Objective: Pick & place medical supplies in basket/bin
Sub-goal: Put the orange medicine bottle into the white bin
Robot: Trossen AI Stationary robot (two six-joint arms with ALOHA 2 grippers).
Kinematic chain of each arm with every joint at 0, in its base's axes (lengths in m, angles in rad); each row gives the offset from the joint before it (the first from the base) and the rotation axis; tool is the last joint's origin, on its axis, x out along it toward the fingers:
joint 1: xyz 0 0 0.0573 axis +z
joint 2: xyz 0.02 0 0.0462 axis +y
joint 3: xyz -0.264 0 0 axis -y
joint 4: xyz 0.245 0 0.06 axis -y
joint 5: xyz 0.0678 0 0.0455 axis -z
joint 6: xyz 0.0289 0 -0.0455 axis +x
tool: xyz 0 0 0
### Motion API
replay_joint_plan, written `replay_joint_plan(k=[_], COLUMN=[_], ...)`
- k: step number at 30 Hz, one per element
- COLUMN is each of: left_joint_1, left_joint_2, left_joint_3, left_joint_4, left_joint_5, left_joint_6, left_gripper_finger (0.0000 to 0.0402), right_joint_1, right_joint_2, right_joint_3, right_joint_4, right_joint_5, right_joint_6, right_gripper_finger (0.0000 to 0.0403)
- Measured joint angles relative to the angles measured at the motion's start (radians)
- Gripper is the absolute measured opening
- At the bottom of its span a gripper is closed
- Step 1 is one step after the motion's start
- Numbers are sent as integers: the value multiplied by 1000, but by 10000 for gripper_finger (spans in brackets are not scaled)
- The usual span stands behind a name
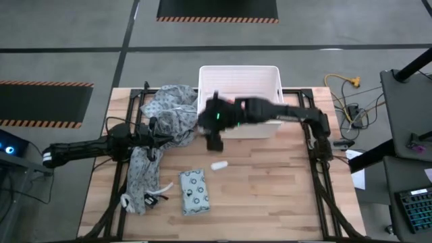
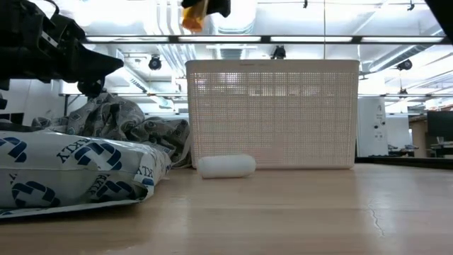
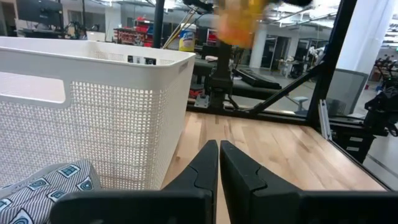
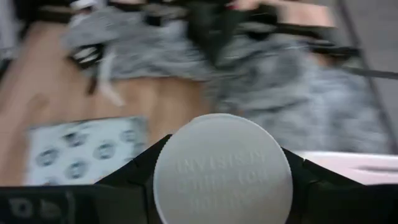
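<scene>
My right jaws (image 4: 222, 171) are clamped on the orange bottle (image 2: 195, 14), and its round white cap (image 4: 222, 167) fills my right wrist view. I hold the bottle up in the air, off the bench (image 1: 270, 182), by the near left corner of the white bin (image 1: 239, 77). The bin sits just behind my right jaws. A small white piece (image 1: 219, 165) lies on the bench a little in front of those jaws, and the pale-green packet (image 1: 194, 191) with ring dots lies further out, near it. A gray patterned cloth (image 1: 169, 111) lies crumpled beside the bin, between my two arms. My left jaws (image 3: 218, 163) are pressed together with nothing in them. They are held well above the cloth and point past the bin's side.
</scene>
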Motion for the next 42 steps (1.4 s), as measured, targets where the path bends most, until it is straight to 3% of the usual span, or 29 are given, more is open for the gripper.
replay_joint_plan(k=[5, 10, 20, 29, 42], left_joint_1=[0, 0, 0, 0, 0], left_joint_2=[0, 0, 0, 0, 0], left_joint_3=[0, 0, 0, 0, 0], left_joint_4=[0, 0, 0, 0, 0], left_joint_5=[0, 0, 0, 0, 0], left_joint_6=[0, 0, 0, 0, 0], left_gripper_finger=[0, 0, 0, 0, 0], right_joint_1=[-137, -276, -480, -515, -515], right_joint_2=[0, 0, 9, 11, 11], right_joint_3=[92, 90, -87, -347, -537], right_joint_4=[-86, -107, -7, 409, 490], right_joint_5=[25, 24, 16, -28, -2], right_joint_6=[-8, 55, 177, 367, 267], right_gripper_finger=[185, 185, 187, 187, 187])
